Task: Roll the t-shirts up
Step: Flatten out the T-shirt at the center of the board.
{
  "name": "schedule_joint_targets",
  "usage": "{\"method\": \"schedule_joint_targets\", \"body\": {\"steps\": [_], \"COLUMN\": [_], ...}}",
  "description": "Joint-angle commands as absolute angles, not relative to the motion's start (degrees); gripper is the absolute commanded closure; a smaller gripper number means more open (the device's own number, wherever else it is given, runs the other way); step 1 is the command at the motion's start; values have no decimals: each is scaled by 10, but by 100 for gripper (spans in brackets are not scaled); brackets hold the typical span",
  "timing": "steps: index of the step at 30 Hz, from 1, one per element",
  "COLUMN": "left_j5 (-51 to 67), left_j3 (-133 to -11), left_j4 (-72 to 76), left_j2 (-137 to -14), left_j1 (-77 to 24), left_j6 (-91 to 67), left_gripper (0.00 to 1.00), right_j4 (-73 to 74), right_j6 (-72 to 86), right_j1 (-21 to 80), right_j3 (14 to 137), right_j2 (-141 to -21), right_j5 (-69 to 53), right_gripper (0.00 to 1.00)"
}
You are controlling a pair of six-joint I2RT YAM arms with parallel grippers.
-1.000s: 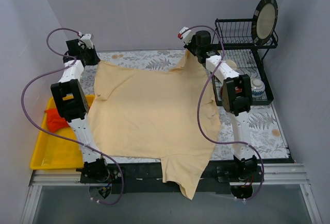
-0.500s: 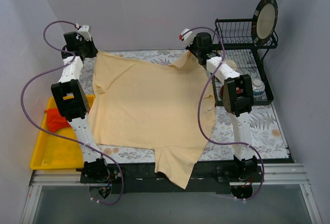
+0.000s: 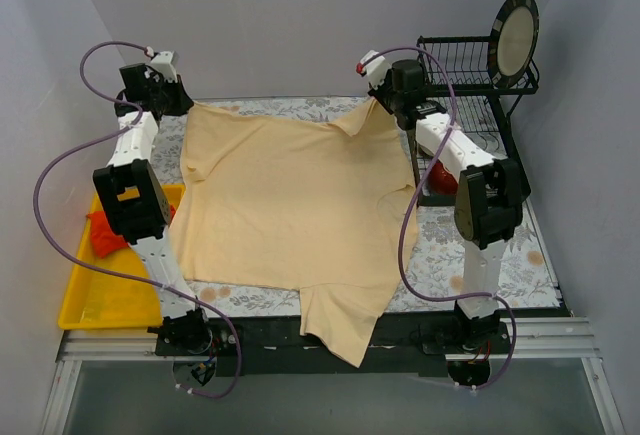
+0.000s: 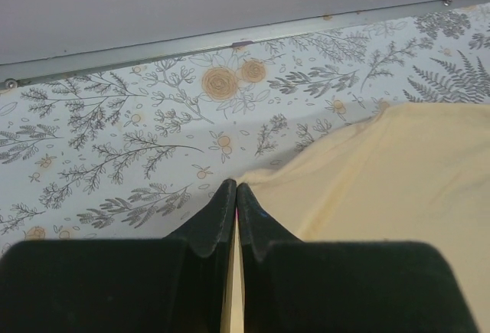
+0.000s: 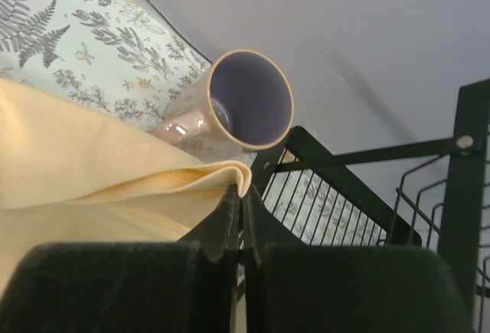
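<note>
A pale beige t-shirt [image 3: 290, 205] lies spread over the floral table, one sleeve hanging over the near edge. My left gripper [image 3: 183, 107] is shut on the shirt's far left corner; in the left wrist view [image 4: 236, 189] the cloth [image 4: 398, 187] runs out to the right from between the fingers. My right gripper [image 3: 385, 105] is shut on the far right corner, held a little above the table; in the right wrist view [image 5: 241, 191] a fold of cloth [image 5: 115, 172] is pinched at the fingertips.
A pink mug [image 5: 230, 103] stands upright just beyond my right gripper, next to the black dish rack [image 3: 470, 85] holding a plate [image 3: 515, 35]. A yellow tray [image 3: 100, 285] with a red cloth [image 3: 105, 233] sits at the left.
Both grippers have lifted the shirt's far corners higher. The shirt has slid away from the near edge and lies flatter. The right arm has swung outward.
</note>
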State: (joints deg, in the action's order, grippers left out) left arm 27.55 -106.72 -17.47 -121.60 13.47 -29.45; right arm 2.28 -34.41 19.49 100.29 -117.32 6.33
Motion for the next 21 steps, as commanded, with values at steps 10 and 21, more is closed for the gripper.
{"method": "schedule_joint_targets", "body": {"steps": [10,21], "left_j5": [358,376], "left_j3": [-1124,-1326], "left_j4": [-246,-409], "left_j2": [-1188,-1279], "left_j1": [134,126], "left_j6": [-299,-258], "left_gripper": [99,100], "right_j4": [45,112], "right_j6": [-291,-235], "right_j1": [200,200], "right_j3": [884,867], "right_j2": [-1042,-995], "right_j5": [107,104], "right_gripper": [99,99]}}
